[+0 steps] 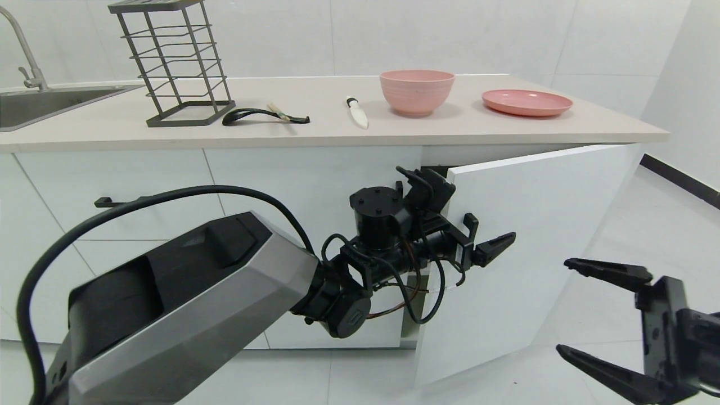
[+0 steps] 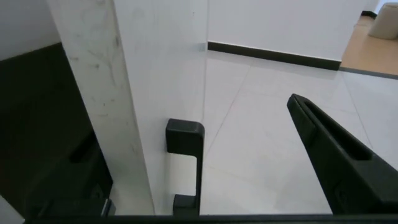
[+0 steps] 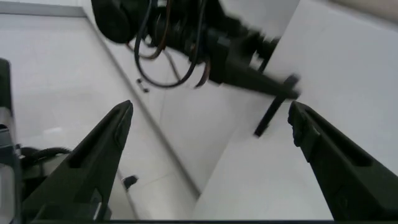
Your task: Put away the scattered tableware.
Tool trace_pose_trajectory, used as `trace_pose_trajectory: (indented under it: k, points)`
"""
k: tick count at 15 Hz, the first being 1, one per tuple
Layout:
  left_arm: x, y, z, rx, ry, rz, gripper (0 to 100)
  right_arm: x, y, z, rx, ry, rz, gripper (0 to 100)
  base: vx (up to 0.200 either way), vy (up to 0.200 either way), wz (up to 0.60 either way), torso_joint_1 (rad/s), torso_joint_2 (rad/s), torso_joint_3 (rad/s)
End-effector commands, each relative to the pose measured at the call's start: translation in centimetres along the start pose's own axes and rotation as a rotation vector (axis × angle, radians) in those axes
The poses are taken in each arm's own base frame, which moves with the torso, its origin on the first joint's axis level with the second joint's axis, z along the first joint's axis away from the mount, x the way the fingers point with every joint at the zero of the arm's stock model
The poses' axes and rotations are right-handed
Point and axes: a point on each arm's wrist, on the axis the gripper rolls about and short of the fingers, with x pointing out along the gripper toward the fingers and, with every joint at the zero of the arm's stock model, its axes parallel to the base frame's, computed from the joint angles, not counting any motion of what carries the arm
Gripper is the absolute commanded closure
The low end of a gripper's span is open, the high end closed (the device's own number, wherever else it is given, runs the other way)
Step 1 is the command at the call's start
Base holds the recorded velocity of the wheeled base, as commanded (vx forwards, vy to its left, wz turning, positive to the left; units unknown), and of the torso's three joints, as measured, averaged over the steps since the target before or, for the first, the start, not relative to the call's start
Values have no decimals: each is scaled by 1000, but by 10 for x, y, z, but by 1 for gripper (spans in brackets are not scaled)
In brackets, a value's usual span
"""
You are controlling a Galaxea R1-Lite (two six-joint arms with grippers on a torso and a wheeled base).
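A pink bowl and a pink plate stand on the right part of the counter. Left of them lie a white-bladed knife, a black ladle and chopsticks. Below the counter, the white cabinet door stands partly open. My left gripper is open at the door's free edge, beside the black handle, with one finger in front of the door. My right gripper hangs open and empty, low at the right, facing the door.
A dark wire rack stands on the counter's left part, beside a sink with a faucet. Closed drawers with a black handle are left of the open cabinet. White floor tiles lie to the right.
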Motion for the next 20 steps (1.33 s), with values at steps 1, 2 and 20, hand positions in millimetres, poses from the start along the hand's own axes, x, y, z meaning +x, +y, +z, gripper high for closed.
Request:
trace_pose_trajectory:
  k: [1, 2, 20]
  points:
    - [-1, -10, -2, -10, 11, -19, 0, -29, 18, 34, -181, -112, -100, 0, 0, 0, 0, 0, 0, 0]
    - [-3, -18, -7, -24, 23, -34, 0, -38, 25, 42, -227, -136, -132, 0, 0, 0, 0, 0, 0, 0]
    - [6, -61, -30, -175, 58, 20, 0, -105, 150, -6, -212, -108, -143, 0, 0, 0, 0, 0, 0, 0]
